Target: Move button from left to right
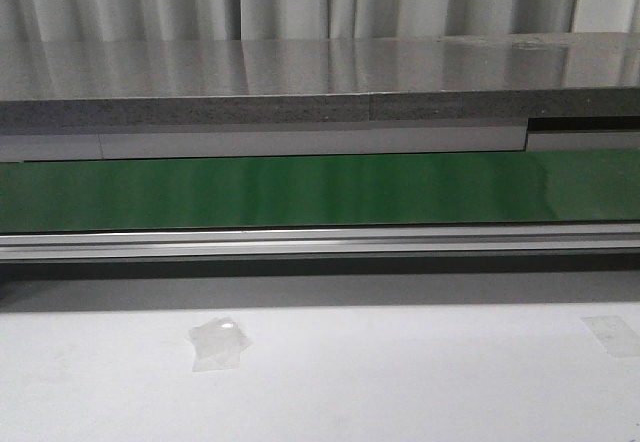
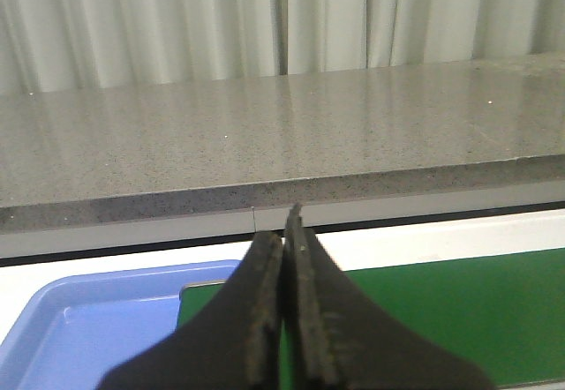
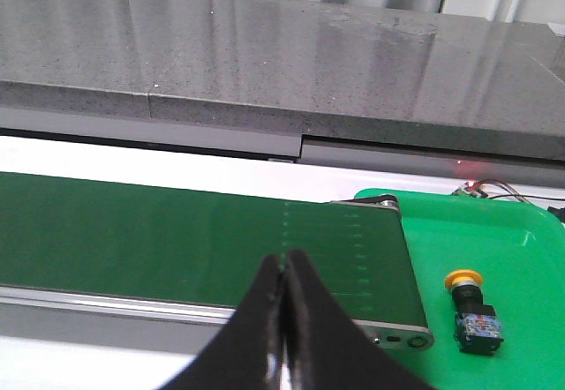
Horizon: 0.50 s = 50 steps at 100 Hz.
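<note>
The button (image 3: 470, 309), with a yellow-orange cap and a black body bearing a blue-red mark, lies on its side in the green tray (image 3: 521, 258), just past the end of the green conveyor belt (image 3: 177, 240). My right gripper (image 3: 284, 266) is shut with nothing in it, over the belt's near rail, well to the side of the button. My left gripper (image 2: 284, 231) is also shut and empty, above the other end of the belt (image 2: 459, 319) beside a blue tray (image 2: 97, 328). Neither gripper shows in the front view, nor does the button.
A grey stone counter (image 1: 320, 77) runs behind the belt (image 1: 320, 187). An aluminium rail (image 1: 320, 242) borders the belt's near side. On the white table lie a crumpled clear bit of plastic (image 1: 220, 342) and a tape patch (image 1: 612, 334). Wires (image 3: 490, 191) sit at the green tray's far edge.
</note>
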Available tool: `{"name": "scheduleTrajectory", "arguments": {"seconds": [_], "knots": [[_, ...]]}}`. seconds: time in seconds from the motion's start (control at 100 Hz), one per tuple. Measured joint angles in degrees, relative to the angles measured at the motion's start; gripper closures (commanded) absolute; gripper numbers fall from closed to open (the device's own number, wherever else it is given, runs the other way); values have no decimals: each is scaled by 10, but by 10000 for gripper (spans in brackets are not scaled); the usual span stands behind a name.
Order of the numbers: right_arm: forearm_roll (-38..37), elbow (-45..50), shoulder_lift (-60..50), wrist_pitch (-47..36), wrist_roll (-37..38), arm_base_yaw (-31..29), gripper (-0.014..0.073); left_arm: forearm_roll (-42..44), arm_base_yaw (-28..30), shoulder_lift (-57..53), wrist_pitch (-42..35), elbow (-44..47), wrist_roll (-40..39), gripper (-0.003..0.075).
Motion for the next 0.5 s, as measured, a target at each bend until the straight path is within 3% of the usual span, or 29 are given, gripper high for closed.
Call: {"name": "scheduleTrajectory", "arguments": {"seconds": [0.26,0.5], "knots": [[1,10,0,-9,0,0,659,0,0,0,0,0,0,740],[-5,101,-15,-121,54,1,659,0,0,0,0,0,0,740]]}}
